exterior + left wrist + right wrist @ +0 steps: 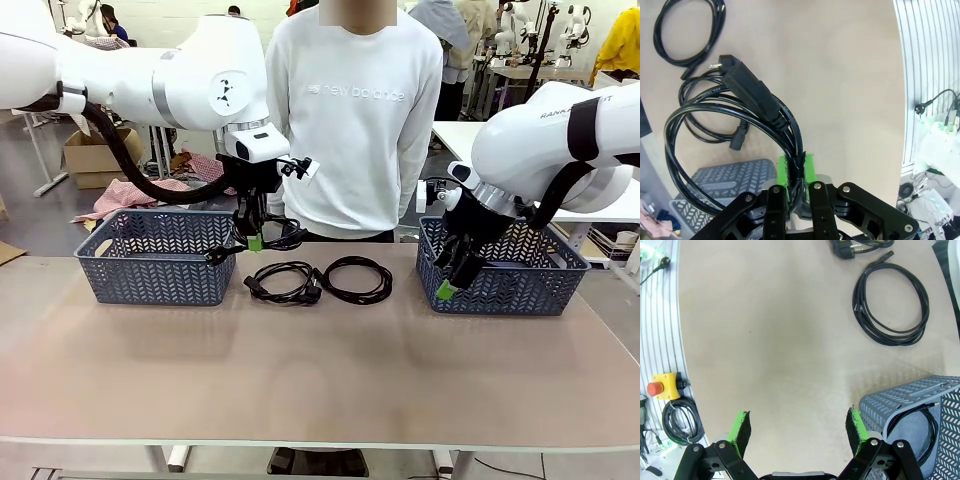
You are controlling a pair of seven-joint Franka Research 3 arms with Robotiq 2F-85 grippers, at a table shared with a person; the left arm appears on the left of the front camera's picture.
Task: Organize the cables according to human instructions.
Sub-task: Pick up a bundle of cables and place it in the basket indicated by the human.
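Four cables, left to right: by the left basket (150, 270) my left claw (255, 243) is clenched on a hanging coil (752, 90), a second coil (285, 283) and third coil (357, 279) lie mid-table (320, 380), and my right claw (450, 285) hangs released and empty at the right basket (530, 290), which holds the fourth coil (932, 422).

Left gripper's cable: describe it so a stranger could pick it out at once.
Find the left basket on the table. Just past its inner end, the left gripper is shut on a black coiled cable. It alone hangs in the air; the two cables beside it lie flat on the tabletop.
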